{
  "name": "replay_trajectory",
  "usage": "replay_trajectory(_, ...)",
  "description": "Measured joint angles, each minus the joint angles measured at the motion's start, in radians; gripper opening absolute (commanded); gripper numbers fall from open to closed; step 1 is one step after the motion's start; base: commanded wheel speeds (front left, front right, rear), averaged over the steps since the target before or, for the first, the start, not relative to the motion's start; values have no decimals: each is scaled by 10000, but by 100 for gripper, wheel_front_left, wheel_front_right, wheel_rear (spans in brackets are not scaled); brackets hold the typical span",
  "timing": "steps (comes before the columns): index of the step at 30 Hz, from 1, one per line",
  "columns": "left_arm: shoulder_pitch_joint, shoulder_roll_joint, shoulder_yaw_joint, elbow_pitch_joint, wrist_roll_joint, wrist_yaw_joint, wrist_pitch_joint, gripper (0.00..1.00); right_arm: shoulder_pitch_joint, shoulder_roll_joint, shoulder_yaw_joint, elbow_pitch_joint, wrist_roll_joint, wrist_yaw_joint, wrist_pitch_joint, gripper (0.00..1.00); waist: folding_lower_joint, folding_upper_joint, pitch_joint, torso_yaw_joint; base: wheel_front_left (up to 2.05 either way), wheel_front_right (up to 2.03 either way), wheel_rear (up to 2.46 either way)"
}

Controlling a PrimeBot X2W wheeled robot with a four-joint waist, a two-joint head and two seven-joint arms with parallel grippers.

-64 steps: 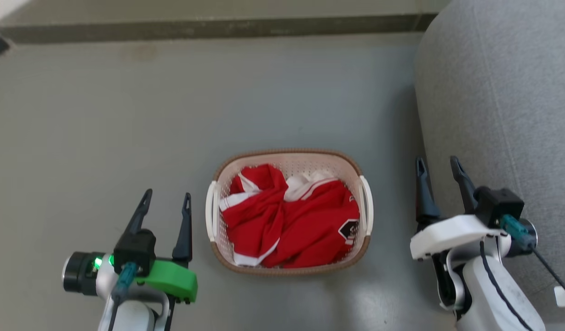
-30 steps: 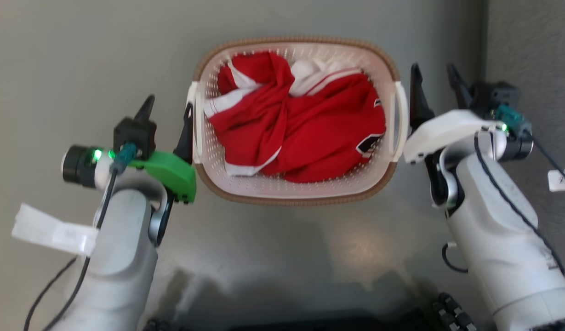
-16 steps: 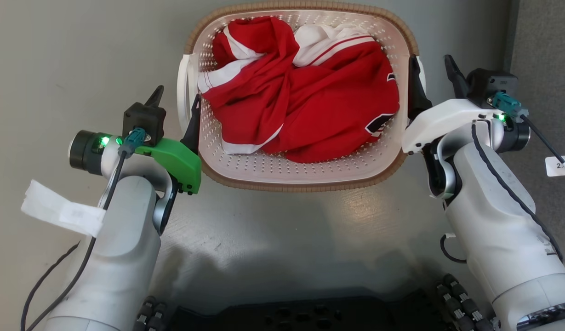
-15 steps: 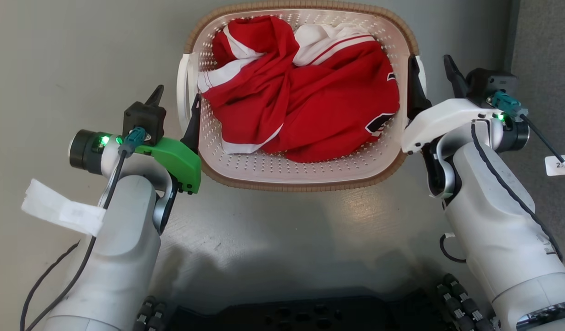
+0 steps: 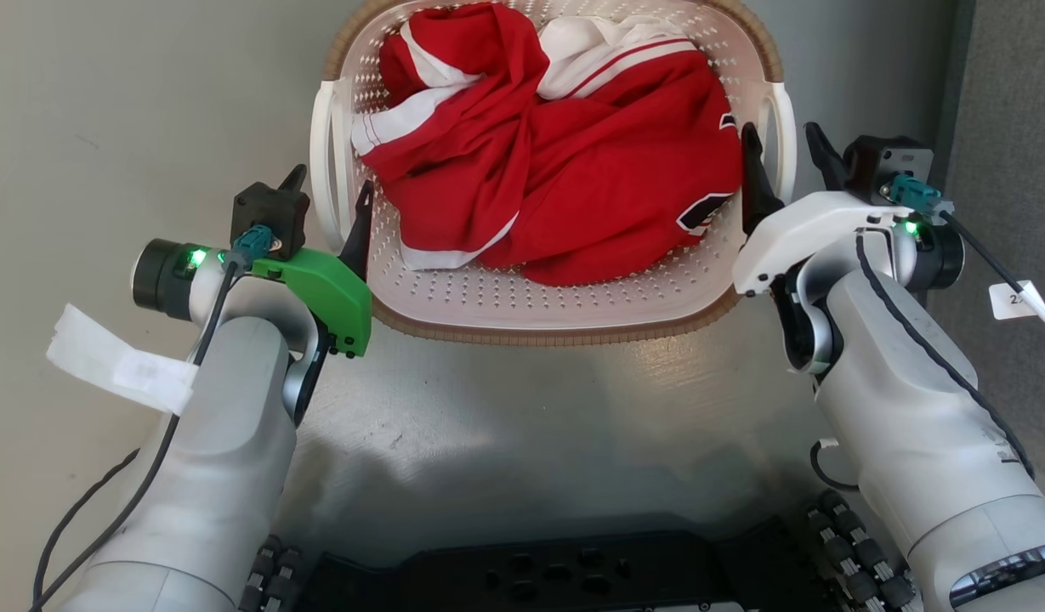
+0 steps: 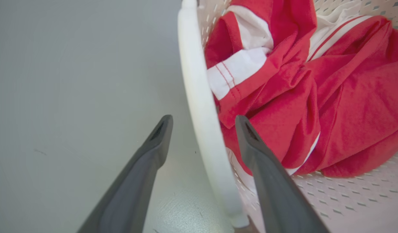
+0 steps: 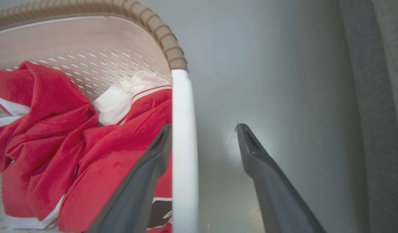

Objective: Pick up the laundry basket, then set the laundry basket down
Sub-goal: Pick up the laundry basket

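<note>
- Between the two arms, ahead of the robot's black base (image 5: 531,578), the laundry basket (image 5: 539,327) lies over the grey floor (image 5: 148,102). Its near brown rim faces the base, with bare floor between them.
- Left gripper (image 5: 331,178): fingers apart, straddling the white left handle (image 6: 199,106). One finger is outside over the floor and the other is inside the basket by the red garment (image 5: 565,170). A gap shows on each side of the handle.
- Right gripper (image 5: 780,129): fingers spread, straddling the white right handle (image 7: 183,129). The inner finger is inside the basket, just beside the handle or touching it; I cannot tell which. The outer finger is well clear of the handle, over the floor.
- Open room: wide bare floor lies to the robot's left. On the right only a narrow strip of floor separates the basket from a grey upholstered edge (image 5: 1015,127), and the right wrist is near that edge.
- Cut off or unclear: the head view's top edge crops the basket's far end. The garment covers most of the perforated bottom. The basket's own body hides whether its base rests on the floor.
</note>
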Motion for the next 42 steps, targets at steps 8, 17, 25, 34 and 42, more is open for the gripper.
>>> replay_trajectory(8,-151,0,-150,378,-336,-2,-10,100,-198,-2,332,502,345,0,0,100,-1,0,56,37,0,0,0)
replay_trajectory(17,-437,-2,-604,848,-675,-25,-12,35,-457,-4,777,901,779,0,0,31,-1,0,125,54,0,0,0)
replay_trajectory(25,-647,-155,-955,993,-1055,-12,-65,0,-613,104,1020,1131,1177,10,-44,0,-1,0,140,41,0,0,0)
replay_trajectory(34,-668,-165,-1041,1383,-1149,161,-65,0,-674,192,1229,1465,1432,10,-27,0,-1,0,-239,55,0,0,0)
replay_trajectory(42,-663,-219,-1068,1726,-1250,251,-67,0,-676,224,1498,1685,1657,13,-25,0,-1,0,-882,29,0,0,0)
